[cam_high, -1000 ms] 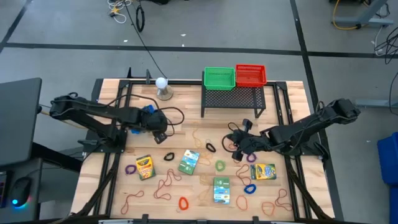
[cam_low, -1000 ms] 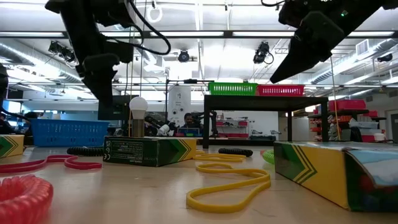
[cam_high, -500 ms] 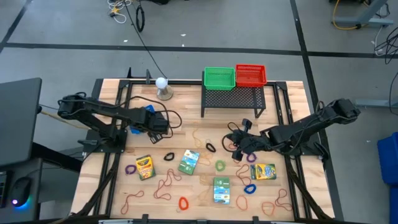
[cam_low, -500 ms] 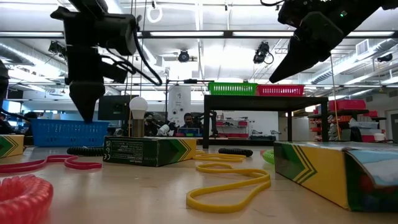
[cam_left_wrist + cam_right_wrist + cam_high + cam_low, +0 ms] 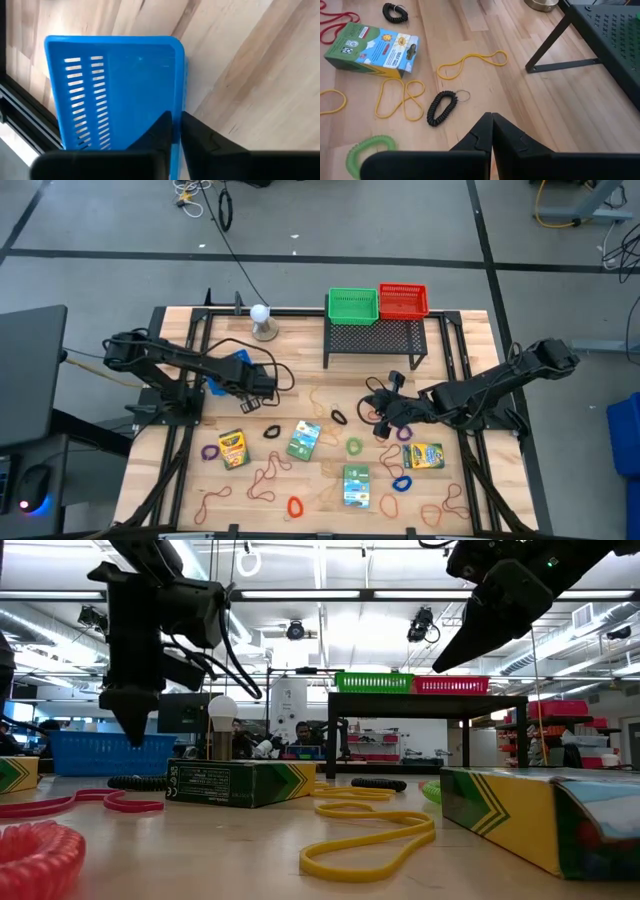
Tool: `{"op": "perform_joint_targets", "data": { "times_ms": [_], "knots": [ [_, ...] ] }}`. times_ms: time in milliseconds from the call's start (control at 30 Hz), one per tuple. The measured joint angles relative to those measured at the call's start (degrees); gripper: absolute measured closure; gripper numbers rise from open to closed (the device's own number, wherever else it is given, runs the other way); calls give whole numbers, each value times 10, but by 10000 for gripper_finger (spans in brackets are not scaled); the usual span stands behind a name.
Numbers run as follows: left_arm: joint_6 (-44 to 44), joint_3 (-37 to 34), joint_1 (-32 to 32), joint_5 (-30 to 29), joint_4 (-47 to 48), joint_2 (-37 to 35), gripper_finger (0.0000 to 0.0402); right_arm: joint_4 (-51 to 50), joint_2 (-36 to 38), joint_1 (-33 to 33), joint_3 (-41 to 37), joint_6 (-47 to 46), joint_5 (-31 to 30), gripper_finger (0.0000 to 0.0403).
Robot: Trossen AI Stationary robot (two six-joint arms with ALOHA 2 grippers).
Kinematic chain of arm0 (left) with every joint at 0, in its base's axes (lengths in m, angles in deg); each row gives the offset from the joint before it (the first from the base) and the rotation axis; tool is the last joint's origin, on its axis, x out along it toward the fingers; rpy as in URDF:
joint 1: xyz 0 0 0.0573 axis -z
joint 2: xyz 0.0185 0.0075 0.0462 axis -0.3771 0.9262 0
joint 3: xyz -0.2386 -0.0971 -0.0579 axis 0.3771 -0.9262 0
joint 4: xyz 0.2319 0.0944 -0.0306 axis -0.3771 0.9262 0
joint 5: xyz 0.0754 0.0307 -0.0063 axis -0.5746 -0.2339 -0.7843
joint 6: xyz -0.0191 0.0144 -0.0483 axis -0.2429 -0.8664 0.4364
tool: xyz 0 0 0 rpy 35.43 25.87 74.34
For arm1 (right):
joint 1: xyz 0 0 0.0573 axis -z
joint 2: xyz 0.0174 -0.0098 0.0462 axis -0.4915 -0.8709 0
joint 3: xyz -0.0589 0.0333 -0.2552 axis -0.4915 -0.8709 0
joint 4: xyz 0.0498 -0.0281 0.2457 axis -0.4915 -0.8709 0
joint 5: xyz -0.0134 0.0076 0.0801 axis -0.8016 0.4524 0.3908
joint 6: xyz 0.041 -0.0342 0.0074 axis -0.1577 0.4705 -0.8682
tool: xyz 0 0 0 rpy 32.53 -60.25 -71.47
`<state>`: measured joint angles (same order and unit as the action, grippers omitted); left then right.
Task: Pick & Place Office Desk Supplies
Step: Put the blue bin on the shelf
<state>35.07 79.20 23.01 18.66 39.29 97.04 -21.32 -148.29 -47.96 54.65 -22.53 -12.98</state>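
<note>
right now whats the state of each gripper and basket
left gripper: shut on the blue basket's rim
right gripper: shut, empty, above the table
blue basket: upright, on the table
green basket: upright on the black rack
red basket: upright on the rack

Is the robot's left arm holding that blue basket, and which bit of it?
Yes: the left gripper has its fingers shut on one side wall's rim of the blue slotted plastic basket. The right gripper holds nothing.

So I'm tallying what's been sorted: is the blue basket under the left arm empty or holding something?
Empty as far as shown: the left wrist view shows the blue basket with a bare floor, though the left gripper hides its near part.
</note>
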Motion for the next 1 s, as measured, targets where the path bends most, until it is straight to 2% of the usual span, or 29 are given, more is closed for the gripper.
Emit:
{"op": "perform_joint_targets", "data": {
  "times_ms": [67, 300, 400, 533, 633, 833, 1000],
  "knots": [
    [-8, 0, 12, -10, 1, -5, 388, 0, 0, 0, 0, 0, 0, 392],
    [-4, 8, 80, -33, 21, -54, 386, 0, 0, 0, 0, 0, -1, 392],
    [12, 23, 120, -35, -5, -72, 386, 0, 0, 0, 0, -1, -28, 391],
    [-6, 31, 169, -40, -149, -67, 386, 0, 0, 0, 0, -7, -46, 391],
    [-46, 31, 179, -50, -291, -45, 386, -3, 5, -3, 0, -14, -46, 391],
    [-151, 31, 153, -33, -515, 8, 386, -22, 35, -19, 0, -36, -52, 391],
    [-193, 43, 125, 1, -602, 52, 386, -25, 63, -46, 0, -40, -82, 391]
  ]
}}
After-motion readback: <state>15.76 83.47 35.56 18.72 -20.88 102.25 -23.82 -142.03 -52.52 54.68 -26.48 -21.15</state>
